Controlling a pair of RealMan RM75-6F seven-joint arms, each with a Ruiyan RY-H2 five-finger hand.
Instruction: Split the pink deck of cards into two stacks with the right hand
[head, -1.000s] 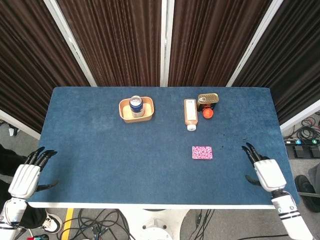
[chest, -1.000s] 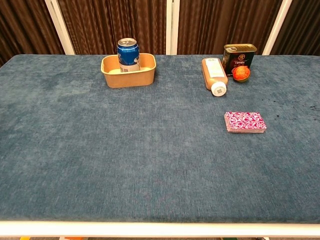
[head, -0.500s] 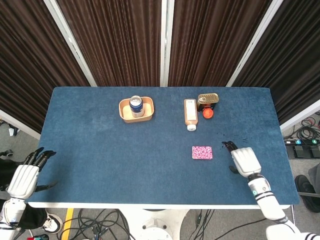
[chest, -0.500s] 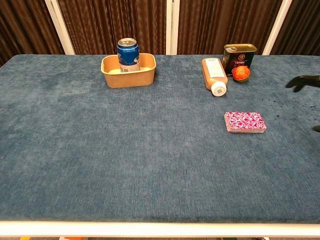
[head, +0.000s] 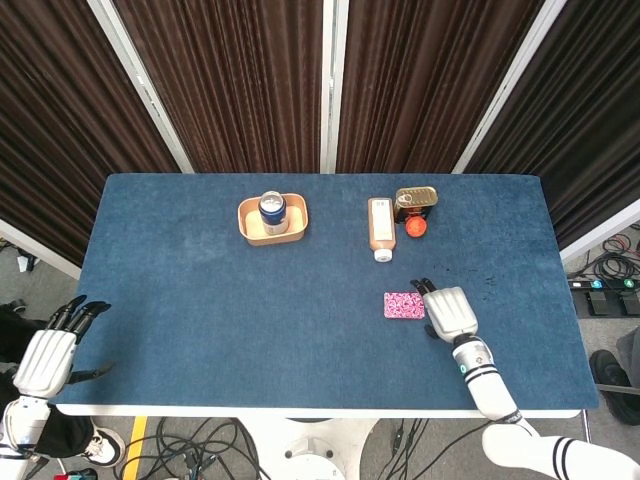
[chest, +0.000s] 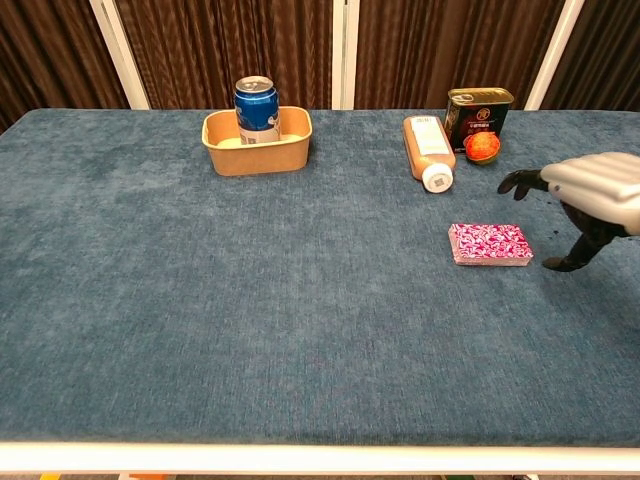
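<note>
The left hand (head: 45, 358) is hanging off the table's (head: 200, 320) front-left corner, beyond the left edge, with its dark fingers apart and nothing in them; the chest view is not showing it. Toward the back edge, left of the middle, a tan paper bowl (head: 272, 221) is sitting with a blue soda can (head: 272, 208) standing upright inside it. Further right along the back, a brown bottle (head: 380, 226) is lying on its side with its white cap pointing toward the front edge. Just beside it on the right, a dark tin with a gold lid (head: 415, 199) is standing, and a small orange-red round thing (head: 416, 227) is resting against the tin's front.

The pink deck of cards (head: 404, 305) is lying flat as one stack right of the table's middle, nearer the front edge than the bottle, and well apart from the things at the back. The right hand (head: 448, 312) is hovering just beside the deck on its right, palm down, its white back turned up. Its dark fingers (chest: 518, 181) are spread and holding nothing, and its thumb (chest: 572, 258) is reaching down toward the cloth close to the deck's right edge. Whether it is touching the cards cannot be told.
</note>
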